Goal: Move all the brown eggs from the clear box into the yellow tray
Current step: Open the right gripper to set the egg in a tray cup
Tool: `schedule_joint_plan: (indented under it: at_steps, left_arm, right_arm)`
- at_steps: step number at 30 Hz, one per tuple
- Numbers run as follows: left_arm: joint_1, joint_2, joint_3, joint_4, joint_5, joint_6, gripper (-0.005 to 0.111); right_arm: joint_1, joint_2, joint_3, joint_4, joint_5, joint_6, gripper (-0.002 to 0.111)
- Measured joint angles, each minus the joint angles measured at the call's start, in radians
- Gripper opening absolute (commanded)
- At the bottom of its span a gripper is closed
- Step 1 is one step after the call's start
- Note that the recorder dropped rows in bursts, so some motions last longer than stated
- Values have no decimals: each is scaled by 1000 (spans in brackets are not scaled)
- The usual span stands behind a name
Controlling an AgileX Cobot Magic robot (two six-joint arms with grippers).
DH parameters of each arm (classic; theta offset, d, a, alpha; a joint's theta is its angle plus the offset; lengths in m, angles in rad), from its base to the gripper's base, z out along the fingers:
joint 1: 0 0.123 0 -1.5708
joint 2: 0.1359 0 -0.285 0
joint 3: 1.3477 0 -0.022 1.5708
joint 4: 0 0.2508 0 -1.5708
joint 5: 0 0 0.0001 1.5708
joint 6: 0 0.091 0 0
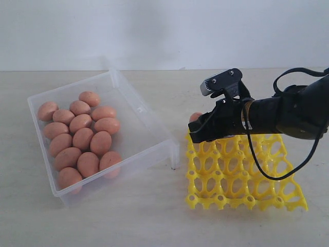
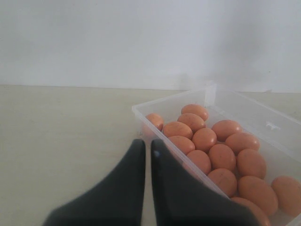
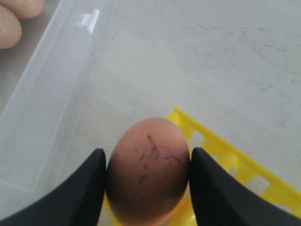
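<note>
- Pale, bare wall stands behind a light table that carries everything; the clear box lies on the left and the yellow tray just beside it on the right, probably set close so each carry is short.
- Some fifteen brown eggs lie bunched in the left half of the box, touching one another. Its right half is bare, which gives an arm room to come in.
- One egg is out of the box. The right end effector grips it with a finger on either flank, across its narrower width, which looks like the steadiest hold on a smooth oval.
- That egg hangs over the far left corner of the tray, the corner nearest the box. Every tray cup that shows is empty, so filling appears to start from this corner.
- Whether the egg already touches a cup I cannot tell; the arm hides the spot in the outside view.
- Off to the side, the left end effector holds nothing, its fingers drawn almost together. It hovers above the table outside the box's corner, seemingly parked clear of the working arm.
- By my judgement the job is at its first placement, and nearly all of it lies ahead.
</note>
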State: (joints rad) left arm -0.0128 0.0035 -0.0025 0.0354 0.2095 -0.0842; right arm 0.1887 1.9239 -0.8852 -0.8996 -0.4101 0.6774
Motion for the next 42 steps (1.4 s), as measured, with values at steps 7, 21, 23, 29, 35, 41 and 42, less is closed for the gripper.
schedule_joint_plan:
  at_steps: [7, 21, 23, 29, 35, 41, 42]
  left_arm:
    - [0, 0, 0, 0, 0, 0, 4]
    - [0, 0, 0, 0, 0, 0, 4]
    - [0, 0, 0, 0, 0, 0, 4]
    - [0, 0, 0, 0, 0, 0, 4]
    - [0, 0, 0, 0, 0, 0, 4]
    - [0, 0, 0, 0, 0, 0, 4]
    - [0, 0, 0, 0, 0, 0, 4]
  right_arm:
    - [0, 0, 0, 0, 0, 0, 47]
    - [0, -31, 0, 6, -8, -4, 47]
    - [0, -37, 0, 16, -8, -4, 47]
    - [0, -57, 0, 25, -6, -4, 47]
    - [0, -76, 0, 33, -4, -4, 47]
    - [0, -171, 0, 74, -49, -1, 47]
    - [0, -191, 0, 76, -53, 2, 47]
